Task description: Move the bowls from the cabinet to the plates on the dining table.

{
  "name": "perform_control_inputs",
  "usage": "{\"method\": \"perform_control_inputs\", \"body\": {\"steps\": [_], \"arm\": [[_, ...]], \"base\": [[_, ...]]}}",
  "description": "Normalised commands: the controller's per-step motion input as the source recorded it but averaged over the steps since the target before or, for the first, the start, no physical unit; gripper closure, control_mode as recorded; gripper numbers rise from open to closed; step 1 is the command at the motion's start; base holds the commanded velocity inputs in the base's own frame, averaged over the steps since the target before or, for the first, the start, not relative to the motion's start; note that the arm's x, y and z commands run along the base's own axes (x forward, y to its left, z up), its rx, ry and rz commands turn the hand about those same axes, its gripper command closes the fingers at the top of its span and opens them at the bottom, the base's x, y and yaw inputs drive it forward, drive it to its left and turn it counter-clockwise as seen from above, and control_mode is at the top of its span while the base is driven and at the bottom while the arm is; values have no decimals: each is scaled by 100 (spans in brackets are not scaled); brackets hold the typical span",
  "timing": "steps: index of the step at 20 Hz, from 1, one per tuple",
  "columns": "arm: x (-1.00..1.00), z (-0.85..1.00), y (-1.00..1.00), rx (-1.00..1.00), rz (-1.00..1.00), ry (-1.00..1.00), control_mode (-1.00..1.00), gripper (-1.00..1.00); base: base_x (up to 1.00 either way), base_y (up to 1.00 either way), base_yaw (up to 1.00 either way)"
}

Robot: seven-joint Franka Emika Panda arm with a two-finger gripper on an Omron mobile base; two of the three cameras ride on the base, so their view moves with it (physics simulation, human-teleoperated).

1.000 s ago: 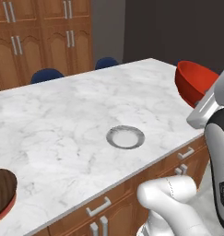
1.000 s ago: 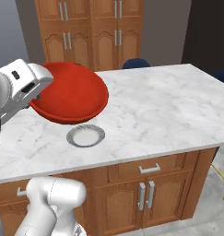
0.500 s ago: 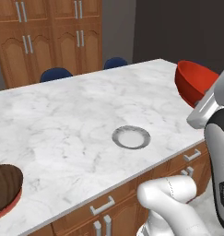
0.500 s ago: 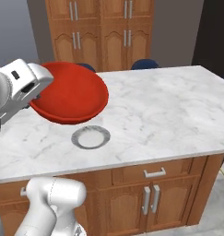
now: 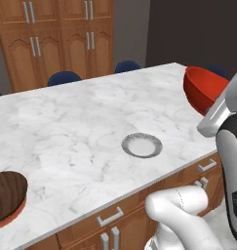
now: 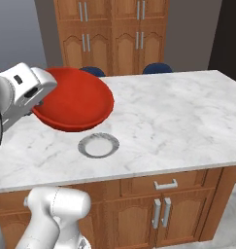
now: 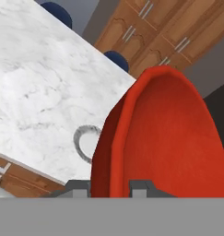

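Tool (image 7: 110,186) clamped on the rim of the glossy red bowl (image 6: 75,101), one finger either side of the wall, bowl held in the air above the marble tabletop (image 5: 76,122) and tilted. Pale grey plate (image 5: 142,145) lies flat on the tabletop near its front edge, bare, below and beside the raised bowl. Dark wood-grained bowl (image 5: 5,197) sits on the red-rimmed plate (image 5: 8,220) at the tabletop's left end, well apart from the grey plate; blue chairs (image 5: 64,78) and tall wooden cupboards (image 6: 114,34) behind.
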Motion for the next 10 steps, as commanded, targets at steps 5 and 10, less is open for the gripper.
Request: {"method": "perform_control_inputs", "body": {"steps": [5, 10], "arm": [[24, -17, 0, -2, 9, 9, -100, 100], [37, -20, 7, -3, 5, 11, -100, 100]], "base": [[0, 0, 0], [0, 0, 0]]}}
